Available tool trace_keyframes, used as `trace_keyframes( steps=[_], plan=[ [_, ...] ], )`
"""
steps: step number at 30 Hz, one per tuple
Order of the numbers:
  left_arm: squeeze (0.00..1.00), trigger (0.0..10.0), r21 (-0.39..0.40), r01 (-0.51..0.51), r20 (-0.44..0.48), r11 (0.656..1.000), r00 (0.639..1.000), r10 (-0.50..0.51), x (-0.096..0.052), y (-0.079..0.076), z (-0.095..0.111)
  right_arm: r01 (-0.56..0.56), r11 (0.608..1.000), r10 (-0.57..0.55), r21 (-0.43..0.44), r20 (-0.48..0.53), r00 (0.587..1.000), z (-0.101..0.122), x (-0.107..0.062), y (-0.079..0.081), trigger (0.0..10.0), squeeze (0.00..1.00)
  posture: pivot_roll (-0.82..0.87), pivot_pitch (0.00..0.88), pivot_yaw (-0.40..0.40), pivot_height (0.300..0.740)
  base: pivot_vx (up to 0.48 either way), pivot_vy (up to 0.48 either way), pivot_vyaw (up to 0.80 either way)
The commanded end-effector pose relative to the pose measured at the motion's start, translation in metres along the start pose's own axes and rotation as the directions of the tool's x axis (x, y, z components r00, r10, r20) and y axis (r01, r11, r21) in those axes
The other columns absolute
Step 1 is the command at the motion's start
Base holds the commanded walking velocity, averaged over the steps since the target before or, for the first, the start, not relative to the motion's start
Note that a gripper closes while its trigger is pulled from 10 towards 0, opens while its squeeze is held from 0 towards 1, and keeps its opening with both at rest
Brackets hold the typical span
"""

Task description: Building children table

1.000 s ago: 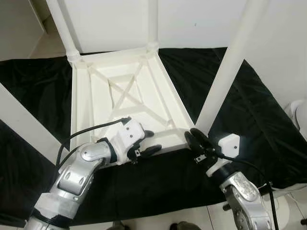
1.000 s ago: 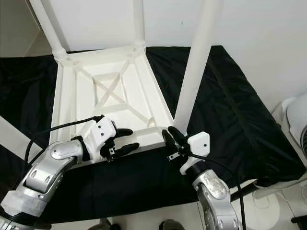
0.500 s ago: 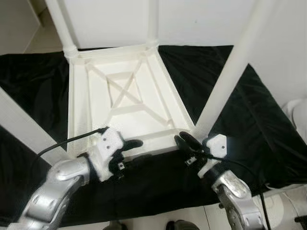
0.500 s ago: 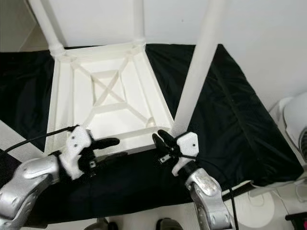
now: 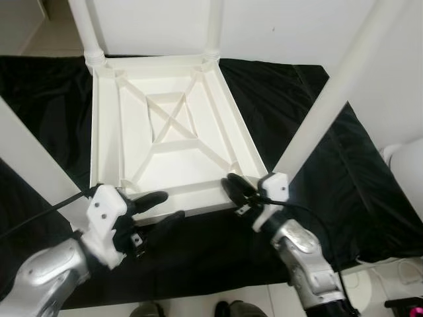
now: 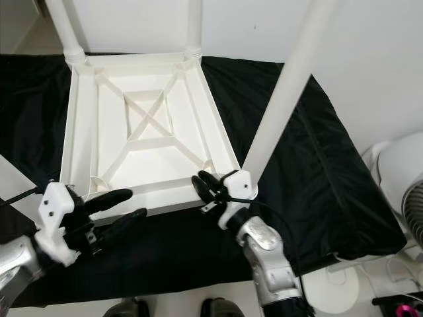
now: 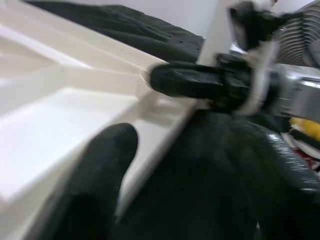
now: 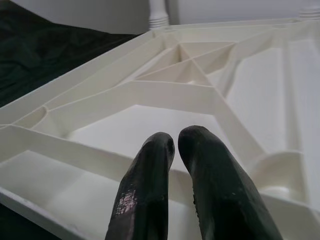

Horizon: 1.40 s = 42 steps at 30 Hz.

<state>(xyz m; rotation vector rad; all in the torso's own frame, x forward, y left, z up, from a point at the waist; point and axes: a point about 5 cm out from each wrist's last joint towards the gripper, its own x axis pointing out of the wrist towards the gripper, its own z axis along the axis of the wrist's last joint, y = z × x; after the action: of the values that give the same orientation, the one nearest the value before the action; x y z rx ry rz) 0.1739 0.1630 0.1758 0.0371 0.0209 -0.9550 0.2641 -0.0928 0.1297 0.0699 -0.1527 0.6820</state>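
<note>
The white children's table (image 5: 173,156) lies upside down on a black cloth (image 5: 297,99), its four legs pointing up. My left gripper (image 5: 158,209) is open at the near rim (image 5: 198,206), left of its middle. One finger rests by the rim and the other is over the cloth; the left wrist view shows the rim (image 7: 165,125) between the spread fingers (image 7: 95,175). My right gripper (image 5: 232,187) is shut with nothing in it. It reaches over the rim at the near right corner, next to the foot of the near right leg (image 5: 330,92). Its fingers (image 8: 150,185) point across the ribbed underside (image 8: 165,95).
The near left leg (image 5: 26,158) slants up past my left arm. Two far legs (image 5: 84,30) (image 5: 213,26) stand by a white wall. A white fan (image 6: 400,185) stands on the floor at the right, off the cloth's edge. Dark shoes (image 5: 231,309) show at the bottom.
The camera has shifted. My left gripper has slid left along the near rim and drawn back toward me. My right gripper has moved in from beside the near right corner to over the rim.
</note>
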Motion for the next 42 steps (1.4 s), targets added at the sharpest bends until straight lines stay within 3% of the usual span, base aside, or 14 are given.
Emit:
trace_keyframes(
  steps=[1,4,5,6,9,11,16,18,26,32,33,35,36,42],
  plan=[
    [1.0,10.0,-0.025,0.057,0.017,0.998,0.998,-0.056,-0.006,-0.007,0.006,-0.013,1.0,0.013,0.0,-0.018,1.0,-0.006,0.0,0.0,10.0,0.0,0.13,0.111,-0.094,0.74,0.0,0.0,0.0],
    [1.0,10.0,0.029,-0.016,-0.032,0.999,0.999,0.017,-0.022,-0.003,0.008,-0.043,0.999,0.043,-0.001,-0.02,0.999,-0.006,0.007,-0.001,10.0,0.0,0.16,0.112,-0.122,0.74,0.0,0.0,0.0],
    [0.79,10.0,0.052,-0.049,-0.051,0.997,0.997,0.052,-0.029,-0.001,0.009,-0.054,0.999,0.053,-0.004,-0.021,0.998,-0.006,0.009,-0.002,10.0,0.0,0.17,0.112,-0.126,0.74,0.0,0.0,0.0],
    [0.0,10.0,0.065,-0.083,-0.079,0.994,0.993,0.088,-0.036,0.003,0.01,-0.062,0.998,0.062,-0.01,-0.024,0.998,-0.006,0.012,-0.004,10.0,0.0,0.18,0.11,-0.138,0.74,0.0,0.0,0.0],
    [0.0,10.0,0.067,-0.11,-0.101,0.992,0.988,0.117,-0.043,0.005,0.011,-0.068,0.998,0.068,-0.017,-0.026,0.997,-0.007,0.014,-0.006,10.0,0.0,0.19,0.11,-0.14,0.74,0.0,0.0,0.0],
    [0.0,10.0,0.177,-0.191,-0.178,0.965,0.959,0.223,-0.067,0.014,0.023,-0.073,0.997,0.073,-0.034,-0.025,0.997,-0.006,0.022,-0.013,10.0,0.0,0.19,0.109,-0.143,0.74,0.0,0.0,0.0],
    [0.0,10.0,0.24,-0.214,-0.23,0.947,0.935,0.27,-0.079,0.018,0.033,-0.077,0.996,0.076,-0.047,-0.025,0.997,-0.006,0.024,-0.016,10.0,0.0,0.2,0.105,-0.142,0.74,0.0,0.0,0.0],
    [0.0,10.0,0.327,-0.244,-0.28,0.913,0.898,0.34,-0.092,0.024,0.048,-0.075,0.996,0.074,-0.055,-0.024,0.997,-0.006,0.025,-0.02,10.0,0.0,0.2,0.103,-0.139,0.74,0.0,0.0,0.0],
    [0.0,10.0,0.433,-0.273,-0.31,0.859,0.85,0.426,-0.108,0.035,0.067,-0.067,0.996,0.066,-0.063,-0.02,0.998,-0.007,0.026,-0.023,10.0,0.0,0.19,0.101,-0.126,0.74,0.0,0.0,0.0],
    [0.0,10.0,0.504,-0.366,-0.386,0.782,0.714,0.584,-0.145,0.058,0.075,-0.061,0.996,0.061,-0.064,-0.007,0.998,-0.009,0.026,-0.023,10.0,0.0,0.19,0.1,-0.109,0.74,0.0,0.0,0.0],
    [0.0,10.0,0.504,-0.366,-0.386,0.782,0.714,0.584,-0.145,0.058,0.075,-0.061,0.996,0.061,-0.064,-0.007,0.998,-0.009,0.026,-0.023,10.0,0.0,0.19,0.1,-0.109,0.74,0.0,0.0,0.0],
    [0.0,10.0,0.531,-0.394,-0.375,0.75,0.685,0.625,-0.152,0.065,0.077,-0.056,0.996,0.056,-0.063,-0.004,0.998,-0.01,0.026,-0.022,10.0,0.0,0.18,0.101,-0.105,0.74,0.0,0.0,0.0],
    [0.0,10.0,0.569,-0.478,-0.317,0.67,0.624,0.714,-0.164,0.082,0.084,-0.043,0.997,0.043,-0.06,0.003,0.999,-0.01,0.025,-0.022,10.0,0.0,0.18,0.1,-0.101,0.74,0.0,0.0,0.0],
    [0.0,10.0,0.61,-0.59,-0.162,0.529,0.561,0.812,-0.163,0.111,0.085,-0.035,0.998,0.035,-0.055,0.013,0.999,-0.01,0.025,-0.02,10.0,0.0,0.17,0.099,-0.093,0.74,0.0,0.0,0.0]
  ],
)
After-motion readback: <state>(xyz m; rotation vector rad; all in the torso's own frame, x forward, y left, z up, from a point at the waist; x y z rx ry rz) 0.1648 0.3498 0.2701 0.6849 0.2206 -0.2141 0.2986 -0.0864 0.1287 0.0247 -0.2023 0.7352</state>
